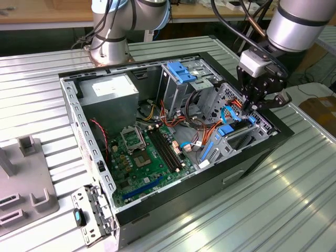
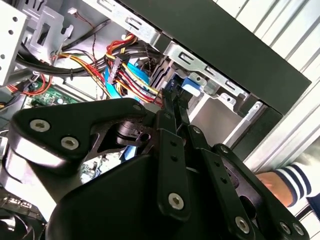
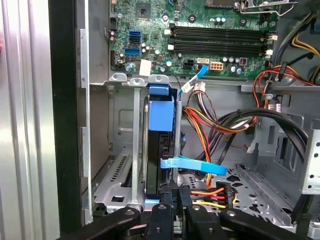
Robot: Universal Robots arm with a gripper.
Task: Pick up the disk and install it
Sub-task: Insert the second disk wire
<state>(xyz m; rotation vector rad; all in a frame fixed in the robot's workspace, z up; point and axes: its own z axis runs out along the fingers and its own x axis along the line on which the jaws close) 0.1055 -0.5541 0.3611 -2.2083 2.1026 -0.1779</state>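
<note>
Disk (image 3: 161, 150) upright in case bay (image 3: 120, 170), blue-railed, claw (image 3: 172, 200) just beside.

A ribbed metal tabletop (image 1: 294, 199) spreads under everything, catching pale glare. At the exterior view's left sits a grey fixture (image 1: 23, 184) with several slots and holders. Behind runs a wooden bench (image 1: 47, 11), cables dangling, and a cardboard box (image 1: 321, 109) at right.
</note>
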